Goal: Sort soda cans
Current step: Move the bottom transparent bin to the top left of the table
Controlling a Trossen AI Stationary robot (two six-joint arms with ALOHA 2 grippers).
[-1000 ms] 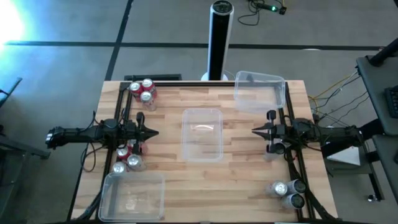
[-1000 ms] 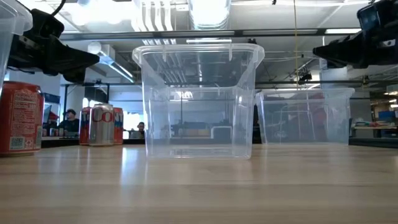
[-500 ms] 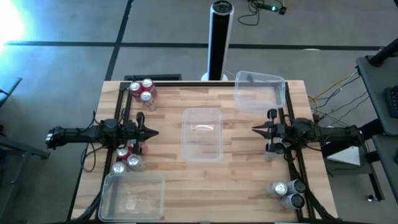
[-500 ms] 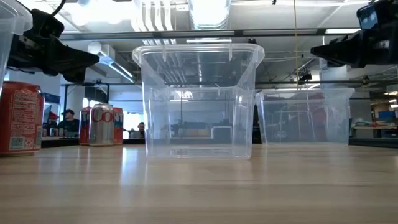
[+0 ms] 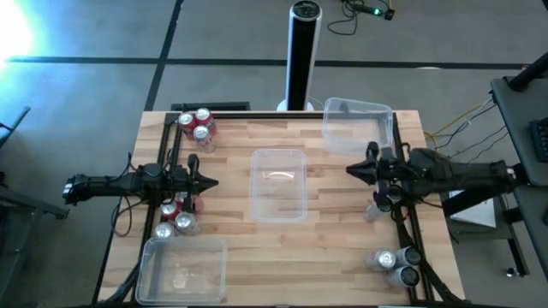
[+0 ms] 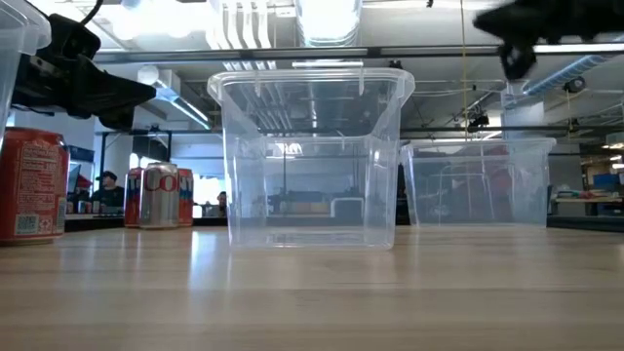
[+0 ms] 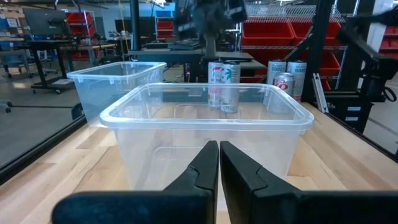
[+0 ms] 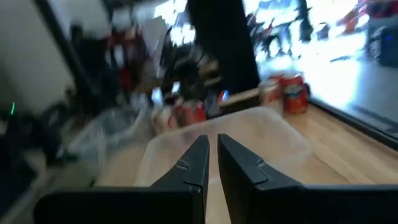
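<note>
High view: against the earlier frames the right gripper (image 5: 351,169) has shifted a little toward the table's far edge, and its arm now reaches in at a slant rather than straight across; the left gripper (image 5: 212,181) has stayed where it was. The low view shows the same change, the right gripper (image 6: 517,60) having risen toward the upper edge of that frame.

The clear rectangular plastic tub in the middle of the wooden table (image 5: 278,183) serves as landmark. The red-bodied soda cans with silver tops (image 5: 196,125) stand in a cluster beyond the tub's far left corner, and a second red and silver group (image 5: 176,216) sits at its near left, just below the left gripper's arm. The silver-grey and black cans (image 5: 395,263) stand off the tub's near right corner, one of them close by the right gripper, just on its near side.

Both grippers point at the tub from opposite sides, each short of its wall, empty, with fingers pressed nearly together.
</note>
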